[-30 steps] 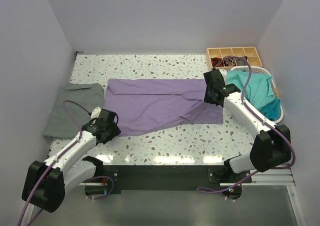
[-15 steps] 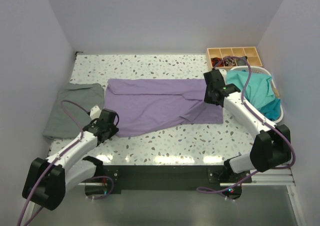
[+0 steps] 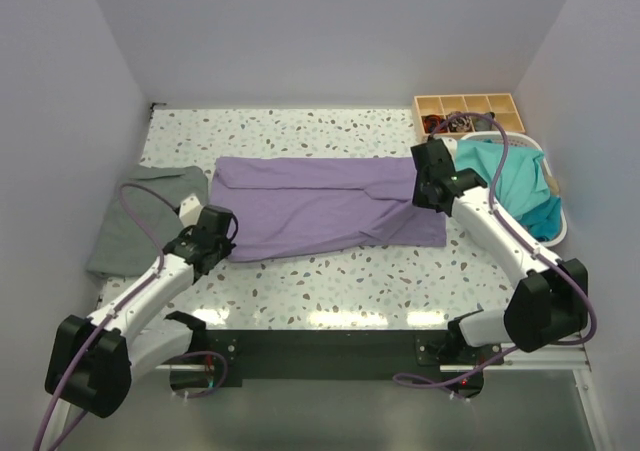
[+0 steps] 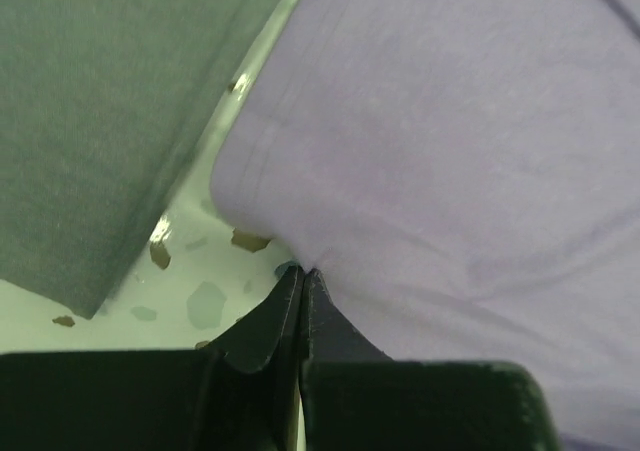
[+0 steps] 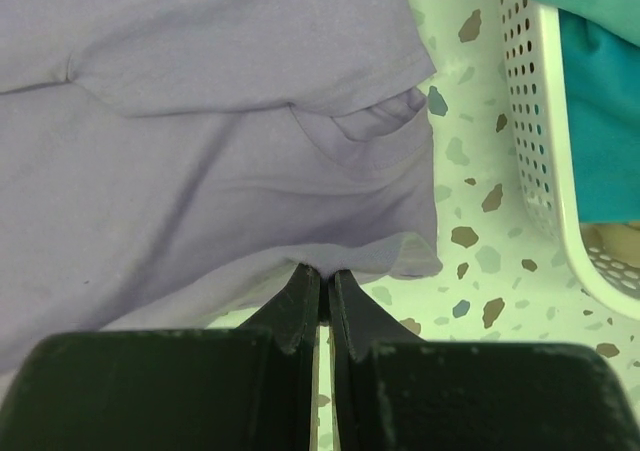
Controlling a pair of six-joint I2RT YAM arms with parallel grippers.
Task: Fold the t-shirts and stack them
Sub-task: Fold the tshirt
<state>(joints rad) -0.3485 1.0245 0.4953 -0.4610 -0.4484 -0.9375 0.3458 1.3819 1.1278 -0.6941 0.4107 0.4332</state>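
Lavender tee [image 3: 320, 209]; grey tee [image 3: 140, 221]; teal cloth [image 3: 515, 186], prob. tee.

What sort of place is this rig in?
Probably a lab test booth, not a home: plain white walls box in a speckled table holding a purple shirt and laundry basket.

We see two arms of the same build. The left arm [image 3: 150, 289] and the right arm [image 3: 498, 233] have glossy white shells along their links and chunky black housings at the joints. Each ends in a rounded black base [image 3: 85, 361]. A purple cable [image 3: 420, 381] trails from each and loops free of the shell. The left pincer [image 4: 300, 271] and the right pincer [image 5: 323, 271] have thin black fingers [image 4: 268, 323] that taper to points and spring from a wide matte black body.
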